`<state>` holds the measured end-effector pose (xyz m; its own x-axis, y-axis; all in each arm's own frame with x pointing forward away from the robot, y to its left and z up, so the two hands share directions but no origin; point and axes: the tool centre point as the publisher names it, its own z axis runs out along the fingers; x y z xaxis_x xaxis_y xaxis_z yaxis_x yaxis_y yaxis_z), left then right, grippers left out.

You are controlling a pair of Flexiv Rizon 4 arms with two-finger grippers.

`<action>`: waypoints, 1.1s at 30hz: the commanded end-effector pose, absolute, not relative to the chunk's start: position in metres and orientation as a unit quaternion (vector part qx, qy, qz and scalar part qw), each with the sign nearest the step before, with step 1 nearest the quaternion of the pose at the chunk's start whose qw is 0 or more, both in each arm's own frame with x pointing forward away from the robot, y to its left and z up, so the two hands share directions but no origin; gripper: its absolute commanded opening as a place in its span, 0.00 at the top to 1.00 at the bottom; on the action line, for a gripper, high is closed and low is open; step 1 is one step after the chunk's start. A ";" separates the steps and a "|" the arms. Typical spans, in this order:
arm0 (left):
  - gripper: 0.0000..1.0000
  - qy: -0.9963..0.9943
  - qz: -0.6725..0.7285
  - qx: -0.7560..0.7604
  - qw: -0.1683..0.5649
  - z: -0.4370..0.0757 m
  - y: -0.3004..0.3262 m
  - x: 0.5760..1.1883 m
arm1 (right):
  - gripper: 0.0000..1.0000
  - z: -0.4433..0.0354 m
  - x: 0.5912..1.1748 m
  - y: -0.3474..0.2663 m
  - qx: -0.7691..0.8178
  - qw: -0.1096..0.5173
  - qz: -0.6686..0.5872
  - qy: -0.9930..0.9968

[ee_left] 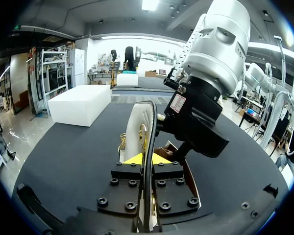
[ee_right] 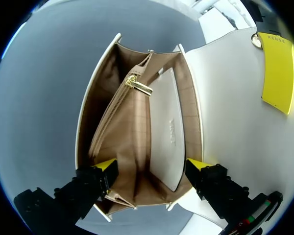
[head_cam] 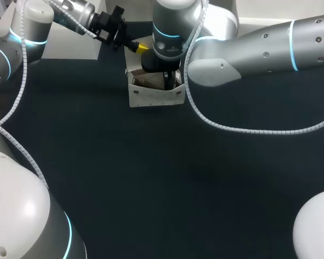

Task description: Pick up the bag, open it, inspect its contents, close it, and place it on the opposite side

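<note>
— While the white handbag (head_cam: 151, 96) stands at the far middle of the dark table (head_cam: 151, 183), how is the left pincer (ee_left: 147, 159)?
— It is clamped on the edge of the bag's flap (ee_left: 136, 122). The flap stands upright between the two yellow tips (ee_left: 132, 159), which almost meet.
— And the right pincer (ee_right: 152, 169)?
— It hangs straight over the open mouth, with its fingers wide apart and one yellow tip near each long wall. If they press the walls, I cannot tell. It holds nothing.
— What shows inside?
— Tan lining (ee_right: 188, 98), a zip pocket (ee_right: 122, 127) with a gold pull (ee_right: 139, 87), and a white flat panel (ee_right: 164, 127) beside it.
</note>
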<state>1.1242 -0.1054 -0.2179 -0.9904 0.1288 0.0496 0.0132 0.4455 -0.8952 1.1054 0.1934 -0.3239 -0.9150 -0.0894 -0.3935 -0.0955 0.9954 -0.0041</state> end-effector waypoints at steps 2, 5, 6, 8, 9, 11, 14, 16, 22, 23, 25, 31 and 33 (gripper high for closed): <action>1.00 -0.846 0.528 -0.045 0.059 -0.218 -0.106 1.124 | 0.00 -0.329 1.113 0.196 -0.047 0.198 0.005 0.979; 1.00 -0.846 0.528 -0.046 0.060 -0.218 -0.106 1.124 | 0.00 -0.329 1.113 0.196 -0.047 0.197 0.005 0.979; 1.00 -0.846 0.528 -0.046 0.060 -0.218 -0.106 1.124 | 0.00 -0.329 1.113 0.196 -0.048 0.197 0.005 0.979; 1.00 -0.846 0.527 -0.047 0.060 -0.218 -0.106 1.124 | 0.00 -0.329 1.113 0.196 -0.048 0.198 0.006 0.979; 1.00 -0.846 0.527 -0.047 0.060 -0.218 -0.107 1.124 | 0.00 -0.329 1.113 0.196 -0.048 0.198 0.006 0.979; 1.00 -0.846 0.527 -0.048 0.060 -0.218 -0.107 1.124 | 0.00 -0.328 1.114 0.197 -0.048 0.198 0.007 0.979; 1.00 -0.847 0.527 -0.050 0.059 -0.218 -0.108 1.123 | 0.00 -0.326 1.114 0.196 -0.046 0.201 0.008 0.978; 1.00 -0.847 0.526 -0.051 0.059 -0.218 -0.108 1.123 | 0.25 -0.323 1.115 0.196 -0.043 0.207 0.008 0.977; 1.00 -0.850 0.522 -0.057 0.049 -0.218 -0.108 1.120 | 0.51 -0.303 1.113 0.191 -0.026 0.243 0.008 0.970; 1.00 -0.850 0.521 -0.058 0.048 -0.218 -0.108 1.120 | 0.51 -0.300 1.112 0.191 -0.025 0.248 0.008 0.968; 1.00 -0.851 0.520 -0.059 0.045 -0.219 -0.109 1.119 | 0.51 -0.291 1.111 0.190 -0.019 0.263 0.007 0.965; 1.00 -0.856 0.512 -0.064 0.035 -0.224 -0.109 1.120 | 0.57 -0.266 1.105 0.184 0.004 0.311 0.006 0.950; 1.00 -0.857 0.510 -0.066 0.030 -0.226 -0.108 1.121 | 0.59 -0.260 1.103 0.183 0.008 0.322 0.005 0.947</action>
